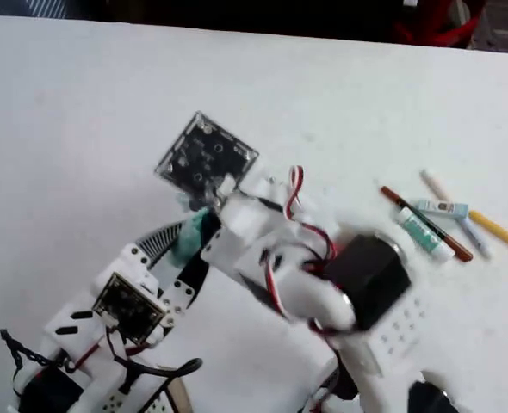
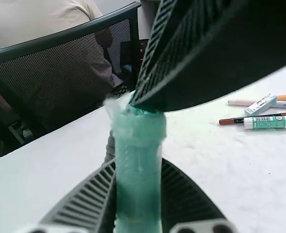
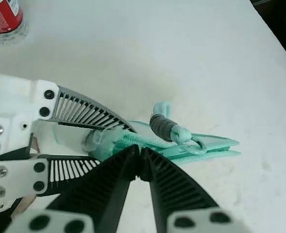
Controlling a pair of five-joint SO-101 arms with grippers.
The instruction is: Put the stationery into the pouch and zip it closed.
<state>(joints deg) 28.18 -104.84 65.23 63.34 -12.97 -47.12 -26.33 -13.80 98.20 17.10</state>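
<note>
Table [image 1: 82, 112]: one pouch [image 3: 201, 145] (two grippers [image 3: 141, 156] [image 1: 188, 239])

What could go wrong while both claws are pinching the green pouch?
1. The left gripper and the right gripper both pinch the pouch. If they pull apart, it might slip from one.
2. The stationery lies on the table, away from the pouch, so zipping now would probably leave it out.

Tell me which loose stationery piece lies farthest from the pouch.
The yellow pencil, at the outer edge of the cluster. The reddish-brown pen and green-and-white glue stick lie nearer the pouch.
</note>
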